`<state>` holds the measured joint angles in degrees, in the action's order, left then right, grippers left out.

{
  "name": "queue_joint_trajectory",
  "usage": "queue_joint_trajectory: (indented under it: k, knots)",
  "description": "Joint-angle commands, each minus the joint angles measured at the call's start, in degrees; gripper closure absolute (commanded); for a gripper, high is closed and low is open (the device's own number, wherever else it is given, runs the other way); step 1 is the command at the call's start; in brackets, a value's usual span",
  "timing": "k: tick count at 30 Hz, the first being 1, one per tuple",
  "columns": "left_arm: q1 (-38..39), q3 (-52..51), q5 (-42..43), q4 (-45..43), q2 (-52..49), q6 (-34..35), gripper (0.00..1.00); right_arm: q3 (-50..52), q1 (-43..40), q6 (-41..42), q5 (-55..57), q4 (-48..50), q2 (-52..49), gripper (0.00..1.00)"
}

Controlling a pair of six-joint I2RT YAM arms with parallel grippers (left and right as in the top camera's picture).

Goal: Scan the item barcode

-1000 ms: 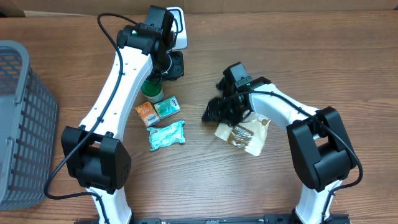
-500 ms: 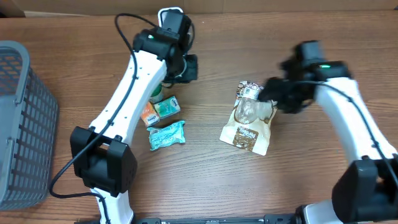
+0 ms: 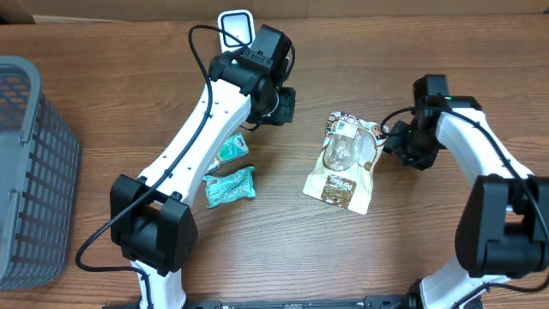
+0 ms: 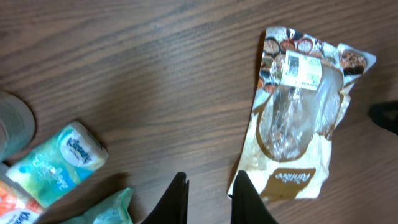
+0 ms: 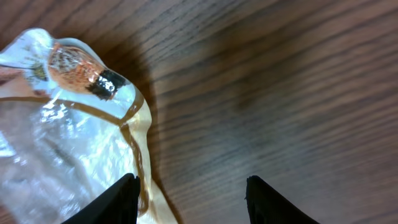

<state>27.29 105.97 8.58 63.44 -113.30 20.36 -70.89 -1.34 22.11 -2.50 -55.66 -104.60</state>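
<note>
Briefly: the snack pouch lay flat on the wood-grain bench, right of centre, between the two arms. It was a glossy film pouch, cream and brown, with a crinkled clear window in the middle and printed food pictures along its top edge. A small white sticker label sat near that top edge, face up; its print was too small to read.

The left gripper hung over the bench just left of the pouch. In its wrist view the jaws were drawn close together, with only a narrow slit of bench between them and nothing in it.

The right gripper sat at the pouch's upper right corner. In its wrist view the jaws stood well apart over bare wood, with nothing gripped. The pouch's shiny, wrinkled corner lay just beside one finger. I could not tell whether they touched.

Left of the pouch, partly under the left arm, was a soft teal tissue pack. Below it lay a crumpled teal foil packet. An orange pack showed at the edge of the left wrist view. A grey mesh basket stood at the far left of the bench. A white rounded-rectangle device with a pale face sat at the top edge.
</note>
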Motion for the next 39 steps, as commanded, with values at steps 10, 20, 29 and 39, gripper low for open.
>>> queue_joint_trajectory:
  k: [10, 20, 29, 39]
  knots:
    - [0.17, -0.61, 1.44, 0.81, 0.13, -1.14, 0.96, 0.42, 12.63, -4.87, 0.79, 6.56, -3.23, 0.46]
    - [0.17, -0.61, 1.38, 0.83, 0.13, -1.14, 0.96, 0.42, 18.38, -9.09, -4.59, 9.33, -3.23, 0.45]
    - [0.17, -0.63, 1.33, 0.5, 0.13, -1.14, 0.96, -5.14, 14.78, -9.46, -10.49, 3.87, -2.62, 0.46]
    - [0.17, -1.46, 1.36, -1.6, 0.13, -1.11, 0.96, -4.76, 7.8, -1.07, 11.58, 0.59, -2.91, 0.46]
